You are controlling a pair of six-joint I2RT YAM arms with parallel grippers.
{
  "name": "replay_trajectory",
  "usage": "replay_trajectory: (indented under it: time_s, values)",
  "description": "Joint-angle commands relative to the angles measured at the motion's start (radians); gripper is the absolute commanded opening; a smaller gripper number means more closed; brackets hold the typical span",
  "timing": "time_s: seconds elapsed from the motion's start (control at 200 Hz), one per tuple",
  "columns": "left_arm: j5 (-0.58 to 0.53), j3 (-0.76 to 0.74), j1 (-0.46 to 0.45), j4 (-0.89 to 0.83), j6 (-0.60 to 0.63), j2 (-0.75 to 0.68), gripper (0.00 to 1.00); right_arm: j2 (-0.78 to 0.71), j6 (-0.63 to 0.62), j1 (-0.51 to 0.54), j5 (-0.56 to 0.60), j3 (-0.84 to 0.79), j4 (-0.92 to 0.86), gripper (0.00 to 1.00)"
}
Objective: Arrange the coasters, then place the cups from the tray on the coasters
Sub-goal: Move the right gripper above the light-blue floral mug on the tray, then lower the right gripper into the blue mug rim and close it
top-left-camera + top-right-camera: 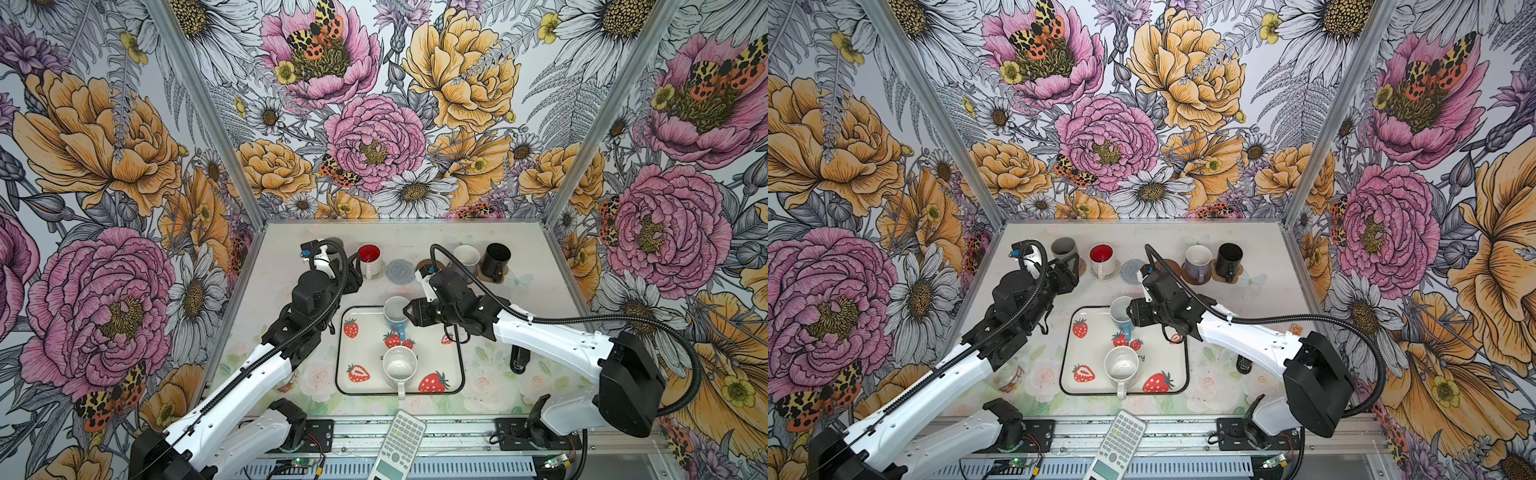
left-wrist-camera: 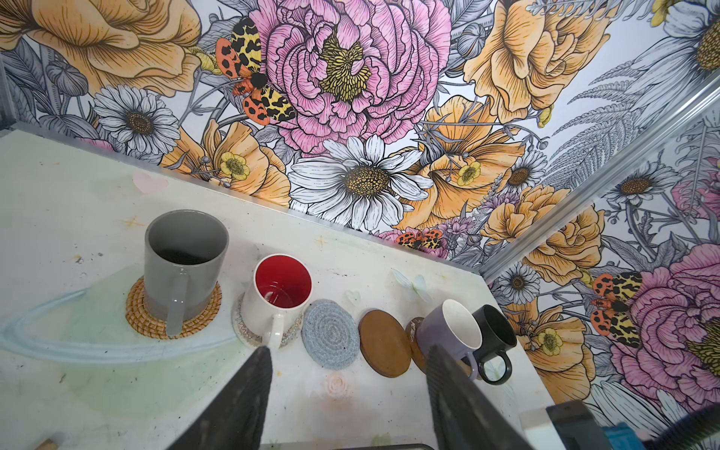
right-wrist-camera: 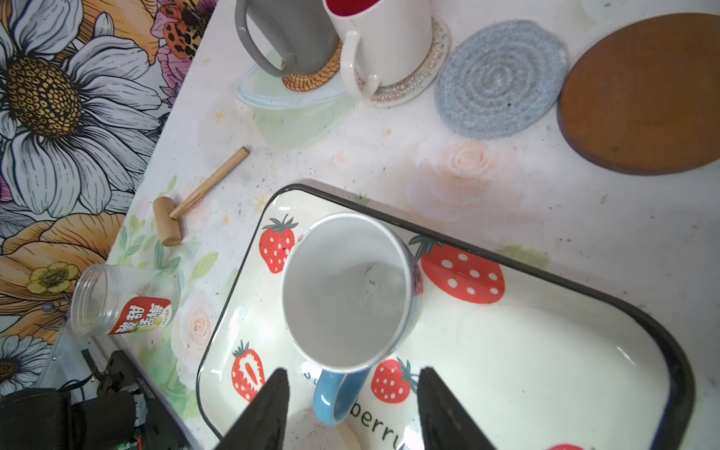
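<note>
In both top views you see the glossy white rounded-rectangle tray with a thin black rim and red strawberry prints at lower centre of the table. Two cups stand on it: the light-blue glazed mug with a white inside at its upper edge, and the white speckled mug lower down. Your right gripper sits close beside the light-blue glazed mug's right side, jaws parted, holding nothing. Your left gripper hangs further up and left, near the white mug with a red inside.

In the left wrist view, the tall grey mug stands on the tan woven rattan coaster. The white mug with a red inside stands on the whitish crochet coaster. The round blue-grey crochet coaster and the smooth plain brown disc lie bare beside them. Past those stand the lavender mug and the glossy black mug. The left gripper's dark fingers stand apart, empty.

In the right wrist view, the right gripper's black fingers are spread wide. The light-blue glazed mug's curved handle shows in the gap between them, untouched. The mug stands upright on the tray. Off the tray lie a small wooden mallet and a clear plastic jar with a red label.
</note>
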Motion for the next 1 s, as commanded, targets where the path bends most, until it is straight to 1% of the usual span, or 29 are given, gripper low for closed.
replay_trajectory:
  time_s: [0.0, 0.435, 0.821, 0.996]
  values:
    - [-0.021, -0.013, -0.001, 0.012, 0.011, -0.011, 0.64, 0.008, 0.005, 0.027, 0.023, -0.001, -0.027, 0.56]
    - [-0.015, -0.013, 0.002, 0.012, 0.009, -0.007, 0.65, 0.091, 0.016, 0.081, 0.012, 0.012, -0.035, 0.55]
    - [-0.014, -0.015, 0.009, 0.011, 0.009, -0.002, 0.65, 0.184, 0.018, 0.089, 0.044, 0.046, -0.035, 0.53]
    - [-0.010, -0.016, 0.014, 0.012, 0.008, -0.001, 0.65, 0.212, 0.016, 0.089, 0.054, 0.066, -0.035, 0.50]
